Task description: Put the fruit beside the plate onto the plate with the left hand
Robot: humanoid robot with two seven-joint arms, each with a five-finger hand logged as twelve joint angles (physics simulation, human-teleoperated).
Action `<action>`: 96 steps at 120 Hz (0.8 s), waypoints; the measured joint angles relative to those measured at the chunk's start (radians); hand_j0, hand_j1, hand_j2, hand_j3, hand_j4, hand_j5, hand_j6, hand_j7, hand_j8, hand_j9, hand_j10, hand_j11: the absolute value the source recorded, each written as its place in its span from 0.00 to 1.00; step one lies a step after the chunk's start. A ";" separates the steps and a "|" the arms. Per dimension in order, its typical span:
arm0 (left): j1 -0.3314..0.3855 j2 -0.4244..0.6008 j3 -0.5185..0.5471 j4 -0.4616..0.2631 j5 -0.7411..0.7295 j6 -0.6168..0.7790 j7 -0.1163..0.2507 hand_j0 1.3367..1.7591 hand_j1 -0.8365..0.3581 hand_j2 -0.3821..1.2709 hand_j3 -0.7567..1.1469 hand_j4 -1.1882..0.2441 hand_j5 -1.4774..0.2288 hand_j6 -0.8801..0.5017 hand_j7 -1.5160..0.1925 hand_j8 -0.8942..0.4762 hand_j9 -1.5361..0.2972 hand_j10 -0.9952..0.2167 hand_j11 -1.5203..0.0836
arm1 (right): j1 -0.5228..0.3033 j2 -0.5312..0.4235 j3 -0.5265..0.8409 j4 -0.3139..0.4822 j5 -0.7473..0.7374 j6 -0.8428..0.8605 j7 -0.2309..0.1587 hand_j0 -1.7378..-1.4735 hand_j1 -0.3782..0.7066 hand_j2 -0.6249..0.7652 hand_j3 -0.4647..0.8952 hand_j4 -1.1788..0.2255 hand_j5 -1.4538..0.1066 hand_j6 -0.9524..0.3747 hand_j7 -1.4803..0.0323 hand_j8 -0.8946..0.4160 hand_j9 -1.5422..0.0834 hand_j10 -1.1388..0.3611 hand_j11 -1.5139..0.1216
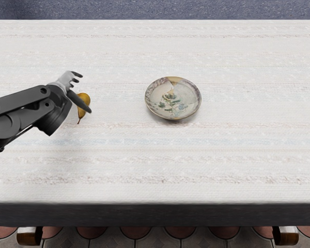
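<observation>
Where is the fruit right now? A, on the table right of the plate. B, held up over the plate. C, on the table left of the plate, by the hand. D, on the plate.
C: the pear lies on the table left of the plate, right at the left hand.

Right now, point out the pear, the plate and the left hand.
pear (pixel 84 97): head view, upper body, just above the dark finger crossing it.
plate (pixel 198 98): head view, right rim.
left hand (pixel 67 87): head view, middle of the hand, behind the fingers.
</observation>
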 joint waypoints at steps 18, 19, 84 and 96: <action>0.003 -0.009 0.000 0.001 0.001 0.019 0.000 0.76 0.73 0.26 0.40 0.64 0.66 0.44 0.69 0.46 0.65 0.60 0.73 | 0.000 0.000 0.000 0.000 0.000 0.000 0.000 0.30 0.03 0.45 0.34 0.84 0.93 0.72 0.98 0.68 0.95 0.76 0.93; 0.003 -0.011 0.000 0.001 0.001 0.020 0.000 0.76 0.73 0.26 0.40 0.64 0.66 0.44 0.69 0.46 0.65 0.60 0.73 | 0.000 0.000 0.000 0.000 0.000 0.000 0.000 0.30 0.03 0.45 0.34 0.84 0.93 0.72 0.98 0.68 0.95 0.76 0.93; 0.023 -0.020 0.001 0.026 0.035 0.096 0.000 0.76 0.70 0.27 0.40 0.63 0.65 0.43 0.67 0.44 0.63 0.58 0.71 | 0.000 0.000 0.000 0.000 0.000 0.000 0.000 0.30 0.03 0.45 0.34 0.84 0.93 0.72 0.98 0.68 0.95 0.76 0.93; 0.031 -0.041 0.001 0.038 0.036 0.097 0.000 0.76 0.70 0.27 0.40 0.62 0.64 0.42 0.67 0.44 0.63 0.58 0.71 | 0.000 0.000 0.000 0.000 0.000 0.000 0.000 0.30 0.03 0.45 0.34 0.84 0.93 0.72 0.98 0.68 0.95 0.76 0.93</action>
